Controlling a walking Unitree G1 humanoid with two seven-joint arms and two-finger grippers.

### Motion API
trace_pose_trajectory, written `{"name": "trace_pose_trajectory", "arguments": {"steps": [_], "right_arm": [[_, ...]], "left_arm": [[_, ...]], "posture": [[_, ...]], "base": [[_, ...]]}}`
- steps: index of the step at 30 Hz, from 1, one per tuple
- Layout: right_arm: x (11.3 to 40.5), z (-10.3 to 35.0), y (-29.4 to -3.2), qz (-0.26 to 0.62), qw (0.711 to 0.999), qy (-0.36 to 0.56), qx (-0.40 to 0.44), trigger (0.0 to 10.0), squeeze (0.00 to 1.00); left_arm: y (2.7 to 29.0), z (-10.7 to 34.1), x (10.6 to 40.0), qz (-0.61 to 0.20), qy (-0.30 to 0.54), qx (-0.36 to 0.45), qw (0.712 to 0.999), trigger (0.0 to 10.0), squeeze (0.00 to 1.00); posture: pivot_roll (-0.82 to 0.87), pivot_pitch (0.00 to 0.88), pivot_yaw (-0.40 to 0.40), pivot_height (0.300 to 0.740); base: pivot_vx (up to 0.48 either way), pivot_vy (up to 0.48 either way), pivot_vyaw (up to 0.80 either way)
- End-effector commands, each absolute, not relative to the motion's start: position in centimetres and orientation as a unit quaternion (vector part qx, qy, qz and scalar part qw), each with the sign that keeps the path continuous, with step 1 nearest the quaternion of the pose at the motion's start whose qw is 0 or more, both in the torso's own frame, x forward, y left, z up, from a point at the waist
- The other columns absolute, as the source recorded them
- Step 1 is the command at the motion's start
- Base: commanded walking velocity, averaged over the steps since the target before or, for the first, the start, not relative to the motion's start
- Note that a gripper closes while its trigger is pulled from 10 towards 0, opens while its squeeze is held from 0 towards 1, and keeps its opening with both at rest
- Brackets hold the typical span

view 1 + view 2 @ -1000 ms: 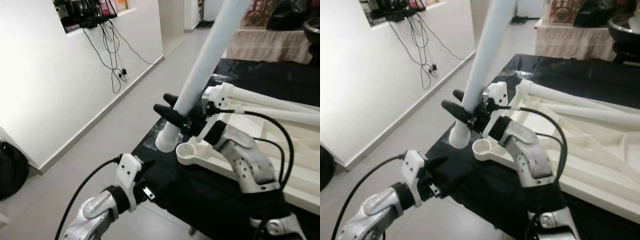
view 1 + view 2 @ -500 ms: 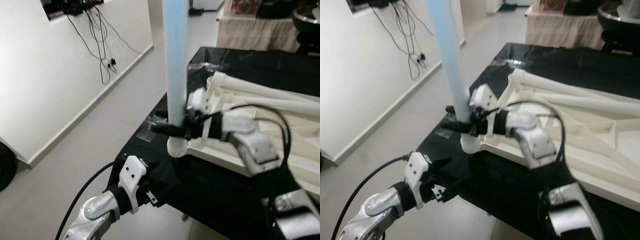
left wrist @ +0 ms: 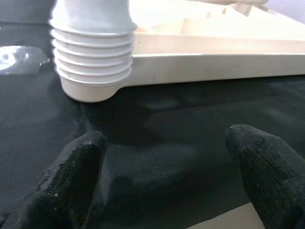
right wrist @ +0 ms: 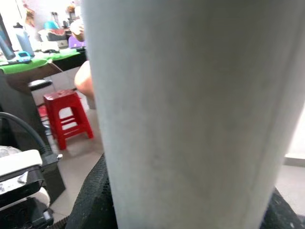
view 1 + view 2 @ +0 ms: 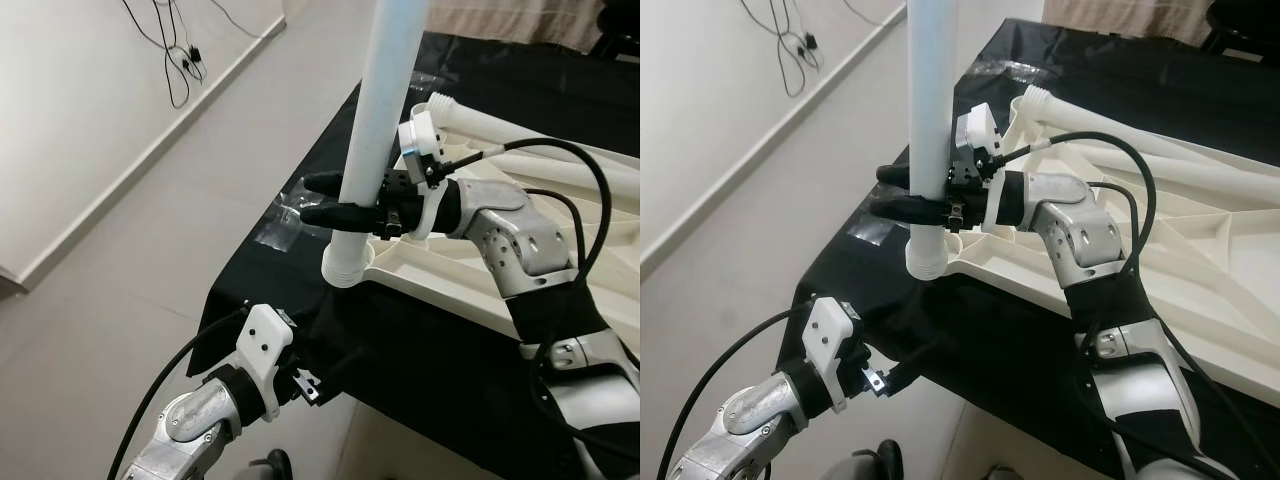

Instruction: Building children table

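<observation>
A long white table leg [image 5: 385, 90] stands nearly upright, and my right gripper [image 5: 335, 207] is shut on it just above its ribbed threaded end [image 5: 345, 268]. That end hangs at the near left corner of the upside-down white tabletop [image 5: 470, 290], which lies on a table under a black cloth [image 5: 430, 350]. In the right wrist view the leg [image 4: 190, 95] is very close. My left gripper [image 3: 167, 176] is open, low at the table's front edge, and faces the threaded end [image 3: 90, 71] and the tabletop's rim [image 3: 214, 47].
Another white leg [image 5: 510, 130] lies across the tabletop farther back. A scrap of clear plastic [image 5: 275, 222] lies on the cloth by the left edge. Open grey floor [image 5: 130, 270] runs to a white wall with hanging cables [image 5: 175, 50]. A red stool [image 4: 69, 112] stands beyond.
The leg has swung from a tilt to nearly upright in my right gripper, and its threaded end is now at the tabletop's corner. The camera has tipped downward. My left gripper stays low.
</observation>
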State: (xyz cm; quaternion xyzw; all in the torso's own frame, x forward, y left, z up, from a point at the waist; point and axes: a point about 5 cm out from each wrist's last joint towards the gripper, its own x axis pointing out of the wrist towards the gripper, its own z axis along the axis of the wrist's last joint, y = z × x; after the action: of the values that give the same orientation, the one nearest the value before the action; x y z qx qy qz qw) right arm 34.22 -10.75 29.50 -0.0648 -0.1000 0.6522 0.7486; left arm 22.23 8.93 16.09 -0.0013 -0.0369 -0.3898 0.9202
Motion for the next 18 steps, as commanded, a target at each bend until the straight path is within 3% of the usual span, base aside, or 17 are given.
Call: {"name": "trace_pose_trajectory", "arguments": {"steps": [1, 2, 7, 18], "right_arm": [[34.9, 30.6, -10.4, 0.629, 0.765, -0.123, -0.059, 10.0, 0.0], [35.4, 31.0, -10.2, 0.609, 0.781, -0.131, -0.048, 10.0, 0.0], [35.4, 31.3, -10.6, 0.629, 0.765, -0.128, -0.048, 10.0, 0.0], [36.0, 30.8, -10.7, 0.628, 0.768, -0.116, -0.047, 10.0, 0.0]], "left_arm": [[8.7, 15.9, 21.9, -0.384, -0.032, 0.003, 0.923, 10.0, 0.0], [8.7, 16.0, 21.9, -0.379, -0.035, 0.004, 0.925, 10.0, 0.0], [8.7, 16.2, 21.9, -0.347, -0.047, 0.01, 0.937, 10.0, 0.0], [8.4, 16.4, 21.6, -0.343, -0.05, -0.007, 0.938, 10.0, 0.0]], "posture": [[0.04, 0.339, -0.018, 0.74], [0.04, 0.339, -0.018, 0.74], [0.04, 0.341, -0.026, 0.74], [0.03, 0.352, -0.035, 0.74]], "base": [[0.0, 0.0, 0.0], [0.0, 0.0, 0.0], [0.0, 0.0, 0.0], [0.0, 0.0, 0.0]]}}
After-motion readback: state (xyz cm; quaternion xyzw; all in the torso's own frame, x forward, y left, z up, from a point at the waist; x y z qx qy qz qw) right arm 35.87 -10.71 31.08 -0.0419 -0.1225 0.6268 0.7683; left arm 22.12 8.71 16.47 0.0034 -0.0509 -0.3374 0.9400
